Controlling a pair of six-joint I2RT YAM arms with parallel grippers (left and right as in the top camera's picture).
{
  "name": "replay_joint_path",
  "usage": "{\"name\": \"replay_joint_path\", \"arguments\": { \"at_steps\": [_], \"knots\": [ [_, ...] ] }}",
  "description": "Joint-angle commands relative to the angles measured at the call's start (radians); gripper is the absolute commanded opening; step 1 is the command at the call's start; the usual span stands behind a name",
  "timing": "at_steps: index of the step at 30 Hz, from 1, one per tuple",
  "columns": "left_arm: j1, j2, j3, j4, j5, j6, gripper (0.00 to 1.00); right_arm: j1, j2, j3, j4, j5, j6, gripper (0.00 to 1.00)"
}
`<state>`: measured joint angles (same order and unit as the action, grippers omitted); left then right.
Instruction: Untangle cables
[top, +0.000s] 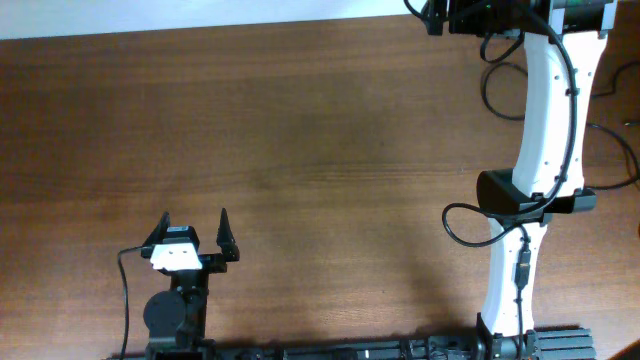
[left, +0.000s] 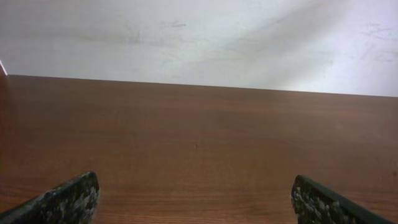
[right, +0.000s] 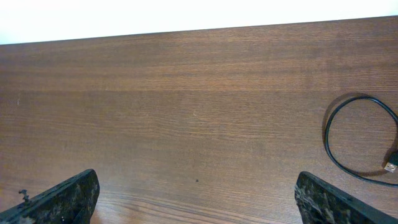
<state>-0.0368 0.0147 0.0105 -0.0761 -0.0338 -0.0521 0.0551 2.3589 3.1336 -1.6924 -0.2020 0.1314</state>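
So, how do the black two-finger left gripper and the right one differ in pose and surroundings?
The left gripper sits close to its own base; the right gripper is held far out on its stretched white arm. The left gripper's camera shows bare brown wooden table and no cable; the right gripper's shows a thin black looped cable with a small plug end. Both stand open and hold nothing.

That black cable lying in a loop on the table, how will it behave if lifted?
The cable looks thin and lies in a loose curl, so probably floppy and light. Lifted, it would likely droop and uncoil. Its small plug may swing.
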Motion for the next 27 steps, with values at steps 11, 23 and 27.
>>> {"name": "replay_joint_path", "arguments": {
  "at_steps": [11,23,27],
  "knots": [
    [0.007,-0.01,-0.001,-0.008,0.034,0.068,0.99,0.003,-0.015,0.008,-0.006,-0.004,-0.004,0.99],
    [0.007,-0.01,-0.001,-0.008,0.034,0.068,0.99,0.003,-0.015,0.008,-0.006,-0.004,-0.004,0.99],
    [0.007,-0.01,-0.001,-0.008,0.034,0.068,0.99,0.003,-0.015,0.008,-0.006,-0.004,-0.004,0.99]
  ]
}}
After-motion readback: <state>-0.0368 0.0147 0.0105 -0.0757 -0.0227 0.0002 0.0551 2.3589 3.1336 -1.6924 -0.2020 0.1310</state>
